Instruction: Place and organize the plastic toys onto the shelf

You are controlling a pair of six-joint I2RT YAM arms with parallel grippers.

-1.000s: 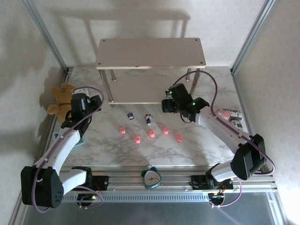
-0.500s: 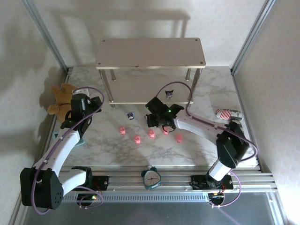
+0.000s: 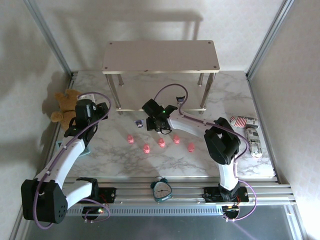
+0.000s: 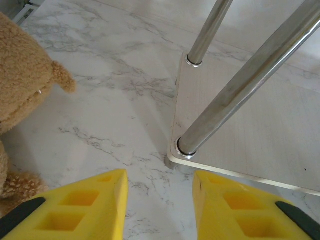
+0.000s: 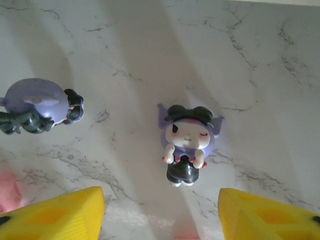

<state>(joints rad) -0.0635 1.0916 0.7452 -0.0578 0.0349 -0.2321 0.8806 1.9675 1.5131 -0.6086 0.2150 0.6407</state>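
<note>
Right end effector (image 5: 160, 212) wide over face-up purple figurine (image 5: 187, 145); overhead adds five pink pigs (image 3: 161, 143) nearby.

Glossy plastic figurine (image 5: 187, 145); polished metal shelf legs (image 4: 245, 83).

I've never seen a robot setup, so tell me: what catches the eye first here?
Probably the big two-tier shelf at the back of the marble table, with a loose row of tiny pink pigs in front of it. The right gripper hovers open over a purple-and-white figurine, and a brown teddy bear sits at the far left.
</note>
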